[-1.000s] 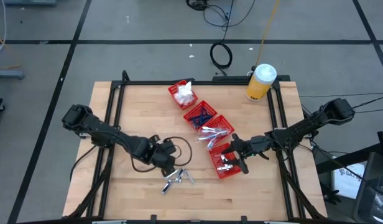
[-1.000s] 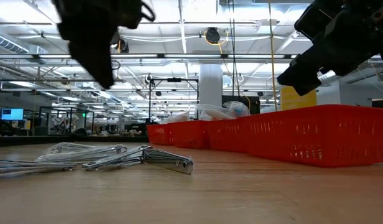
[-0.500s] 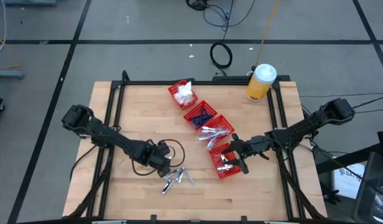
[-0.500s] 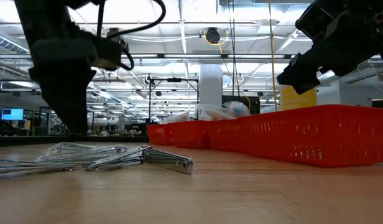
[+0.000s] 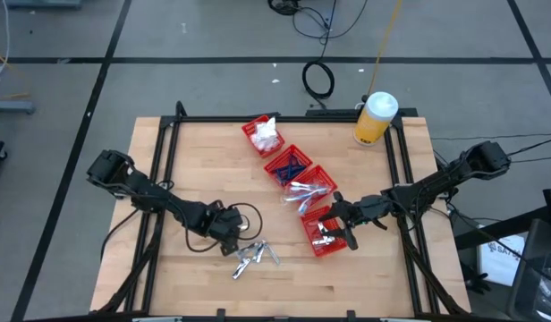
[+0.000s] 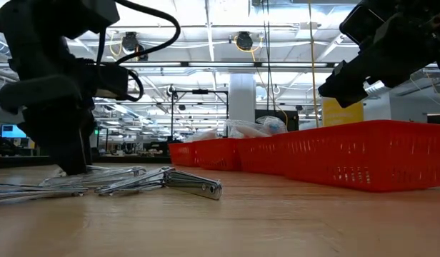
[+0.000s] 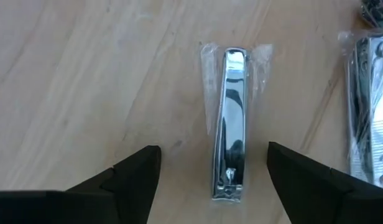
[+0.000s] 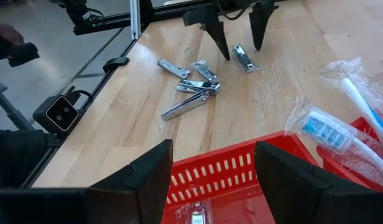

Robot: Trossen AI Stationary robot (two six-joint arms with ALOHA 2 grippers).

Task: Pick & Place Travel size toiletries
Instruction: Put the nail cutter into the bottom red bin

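Several silvery nail clippers (image 5: 256, 256) lie loose on the wooden table near its front; they also show in the low view (image 6: 163, 182). One clear-wrapped clipper (image 7: 232, 124) lies flat between the fingers of my left gripper (image 7: 213, 180), which is open, low over the table (image 6: 63, 143) and touches nothing. It shows from afar in the right wrist view (image 8: 244, 59). My right gripper (image 5: 343, 224) is open and empty above the nearest red bin (image 8: 241, 180), which holds silvery pieces (image 8: 198, 214).
Four red bins run in a slanted row: white packets (image 5: 263, 134), dark blue pieces (image 5: 289, 165), clear-wrapped sticks (image 5: 309, 190), silvery pieces (image 5: 326, 234). A yellow bottle (image 5: 376, 118) stands at the far right. Bare wood lies along the table's near edge.
My left gripper has come down from well above the table to just over it, shifting a little toward the left edge, and now straddles one wrapped clipper. The clippers have not moved. My right arm has kept still.
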